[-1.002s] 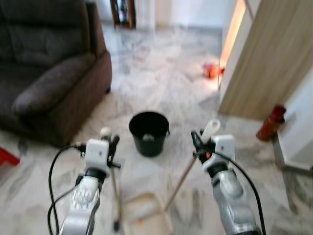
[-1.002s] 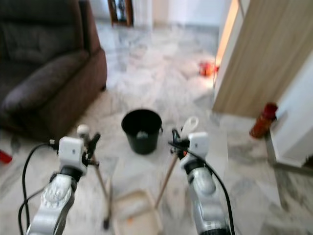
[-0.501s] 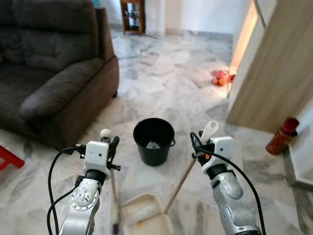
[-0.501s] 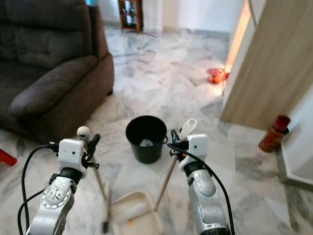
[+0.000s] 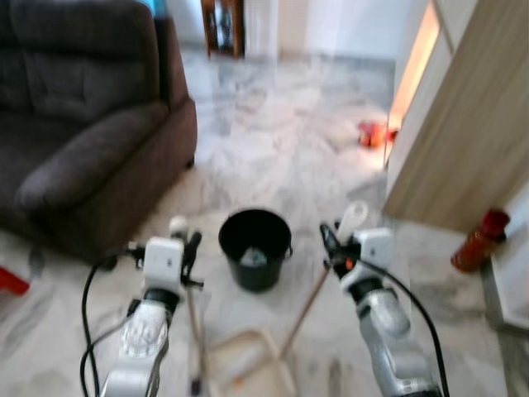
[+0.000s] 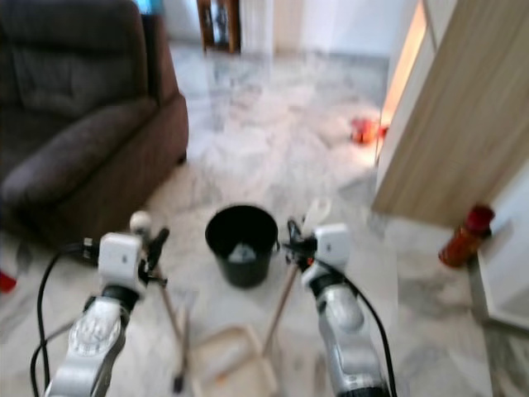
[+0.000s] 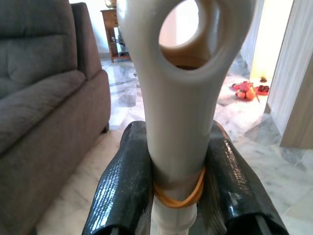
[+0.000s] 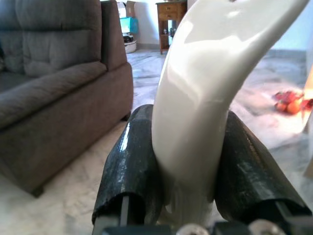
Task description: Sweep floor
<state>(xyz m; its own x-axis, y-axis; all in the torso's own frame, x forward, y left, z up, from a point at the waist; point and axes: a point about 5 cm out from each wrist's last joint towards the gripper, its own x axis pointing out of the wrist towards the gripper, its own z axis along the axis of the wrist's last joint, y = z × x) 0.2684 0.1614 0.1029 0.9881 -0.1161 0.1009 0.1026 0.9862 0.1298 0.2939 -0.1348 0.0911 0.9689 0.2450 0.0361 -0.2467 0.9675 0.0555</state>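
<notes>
Left gripper (image 7: 178, 188) clamped on the broom (image 5: 195, 331) handle top; right gripper (image 8: 193, 181) clamped on the dustpan (image 5: 252, 364) handle. Both tools reach the floor (image 5: 273, 141) between the arms, pan just short of the bin (image 5: 254, 247).

Risks: head views blurred, so aim is uncertain. The pan could knock the bin over. A tilted pan may spill.

Bin: upright, with a pale scrap (image 5: 253, 257) inside. Pan contents: cannot tell.
</notes>
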